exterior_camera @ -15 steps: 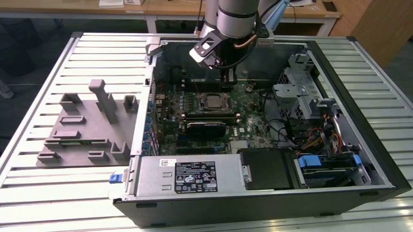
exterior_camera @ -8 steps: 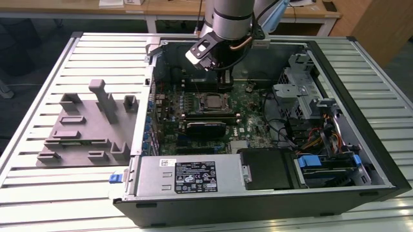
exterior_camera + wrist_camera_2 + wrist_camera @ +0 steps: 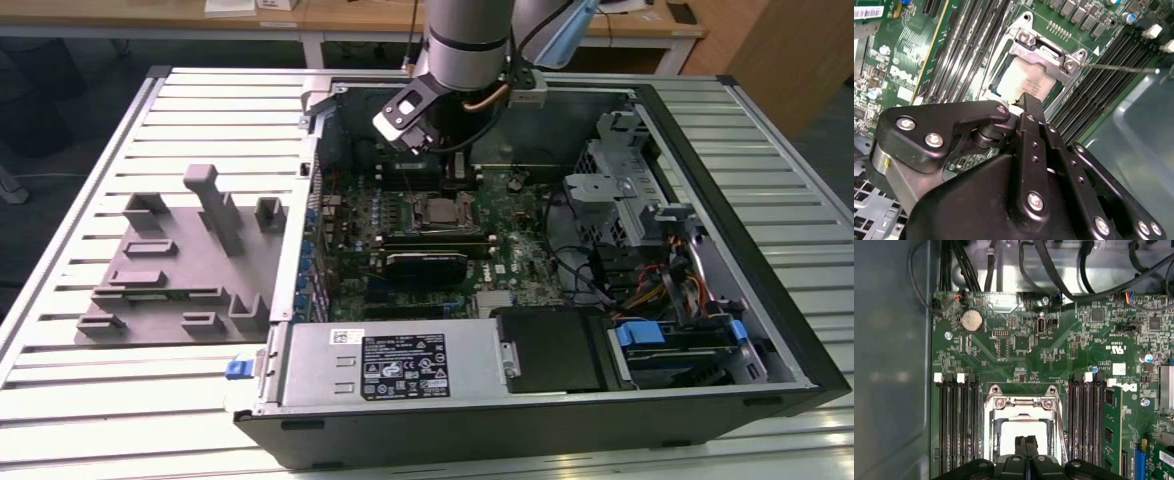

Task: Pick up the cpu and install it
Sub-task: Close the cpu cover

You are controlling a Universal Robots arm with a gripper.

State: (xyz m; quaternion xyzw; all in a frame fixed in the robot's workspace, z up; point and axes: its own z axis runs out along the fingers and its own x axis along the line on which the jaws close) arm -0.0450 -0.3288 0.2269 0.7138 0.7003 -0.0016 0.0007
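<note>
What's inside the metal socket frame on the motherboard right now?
In the first wrist view the cpu lies inside the socket frame, silvery top up. The shut gripper covers one edge of it, and whatever is under the chip is hidden.

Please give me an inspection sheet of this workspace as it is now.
Surface: slatted metal table carrying an open computer case.
Job's things: cpu lies flat inside the socket's metal frame on the motherboard.
Clutter: grey fixture blocks beside the case, on the exterior view's left.
Grippers: end effector shut, directly over the cpu; contact cannot be told.
Cables: black cables beyond the motherboard's edge; coloured wires inside the case.
Surroundings: wooden desks behind.
</note>
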